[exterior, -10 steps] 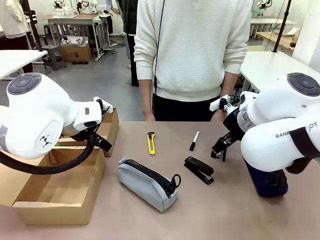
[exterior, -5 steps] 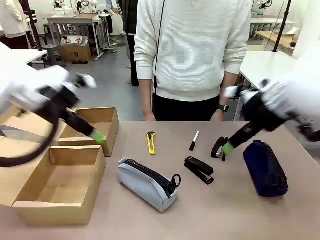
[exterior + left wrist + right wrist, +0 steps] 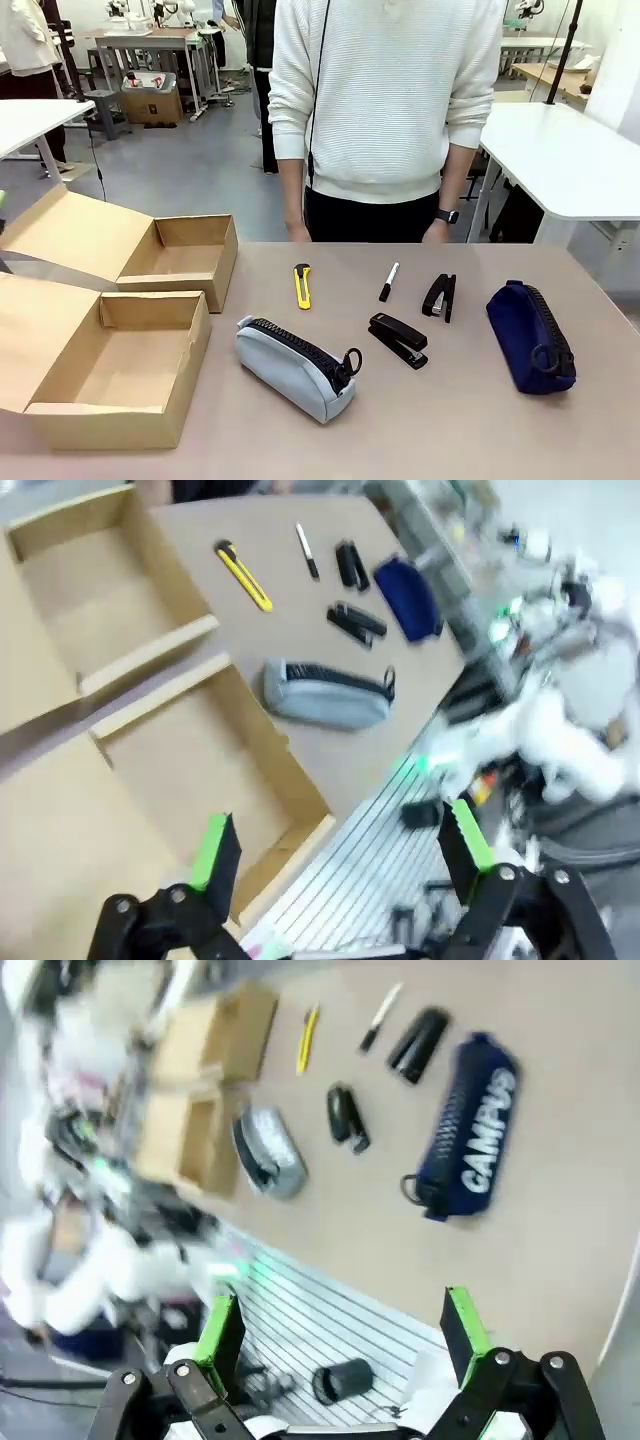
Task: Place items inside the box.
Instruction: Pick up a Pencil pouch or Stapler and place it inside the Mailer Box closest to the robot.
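Note:
On the table lie a grey zip pouch (image 3: pixel 295 365), a yellow utility knife (image 3: pixel 302 285), a white-capped black marker (image 3: pixel 389 282), two black staplers (image 3: pixel 398 339) (image 3: pixel 439 296) and a dark blue pouch (image 3: pixel 530 335). The dark blue pouch (image 3: pixel 468 1140) shows white "CAMPUS" lettering. My left gripper (image 3: pixel 338 845) hangs open high above the near open box (image 3: pixel 190 770), with the grey pouch (image 3: pixel 325 692) and knife (image 3: pixel 243 563) far below. My right gripper (image 3: pixel 340 1328) is open too, high over the table's edge, holding nothing.
Two open cardboard boxes stand at the table's left, one near (image 3: pixel 110 365) and one farther back (image 3: pixel 185 255), each with a raised flap. A person in a white sweater (image 3: pixel 385 100) stands at the far edge.
Both arms have swung back off the table, the left one leftward and the right one rightward. The second stapler and the dark blue pouch now lie uncovered.

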### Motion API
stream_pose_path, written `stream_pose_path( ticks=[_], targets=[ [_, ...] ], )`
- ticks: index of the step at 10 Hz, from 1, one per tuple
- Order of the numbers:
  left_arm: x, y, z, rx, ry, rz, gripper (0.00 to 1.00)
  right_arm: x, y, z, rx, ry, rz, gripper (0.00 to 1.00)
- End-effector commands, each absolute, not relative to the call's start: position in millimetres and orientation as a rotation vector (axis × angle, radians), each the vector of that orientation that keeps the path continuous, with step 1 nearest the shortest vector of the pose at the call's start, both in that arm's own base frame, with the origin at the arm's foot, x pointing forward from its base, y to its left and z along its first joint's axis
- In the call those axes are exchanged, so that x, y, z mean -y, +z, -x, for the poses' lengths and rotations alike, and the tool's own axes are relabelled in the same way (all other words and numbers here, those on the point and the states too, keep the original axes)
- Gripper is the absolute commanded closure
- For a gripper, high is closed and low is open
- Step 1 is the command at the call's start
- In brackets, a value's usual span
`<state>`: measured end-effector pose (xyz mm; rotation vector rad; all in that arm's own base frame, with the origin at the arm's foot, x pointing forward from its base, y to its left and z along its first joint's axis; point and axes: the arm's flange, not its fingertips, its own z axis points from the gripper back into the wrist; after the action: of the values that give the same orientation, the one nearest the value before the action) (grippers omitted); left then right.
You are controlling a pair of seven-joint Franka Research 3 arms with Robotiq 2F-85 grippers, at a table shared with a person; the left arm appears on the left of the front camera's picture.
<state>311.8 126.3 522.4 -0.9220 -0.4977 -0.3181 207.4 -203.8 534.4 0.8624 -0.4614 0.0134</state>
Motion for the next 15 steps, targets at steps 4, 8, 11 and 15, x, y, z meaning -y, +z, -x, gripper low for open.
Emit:
stream_pose_path(
  ticks=[4, 8, 11, 15],
  targets=[
    [-146.1, 451.2, -278.0, 0.885, 0.332, 1.224, 0.0, 290.3, 485.1, -161.8, 0.57, -0.31, -1.015, 0.0],
    [-174.8, 456.5, -294.8, 0.647, 0.159, 1.176, 0.0, 290.3, 485.1, -161.8, 0.57, -0.31, -1.015, 0.0],
    [-174.8, 456.5, -294.8, 0.647, 0.159, 1.176, 0.0, 290.3, 485.1, -161.8, 0.57, -0.31, -1.015, 0.0],
    [-174.8, 456.5, -294.8, 0.647, 0.159, 1.176, 0.0, 134.2, 535.0, -230.2, 0.431, -0.051, -0.558, 0.0]
  ],
)
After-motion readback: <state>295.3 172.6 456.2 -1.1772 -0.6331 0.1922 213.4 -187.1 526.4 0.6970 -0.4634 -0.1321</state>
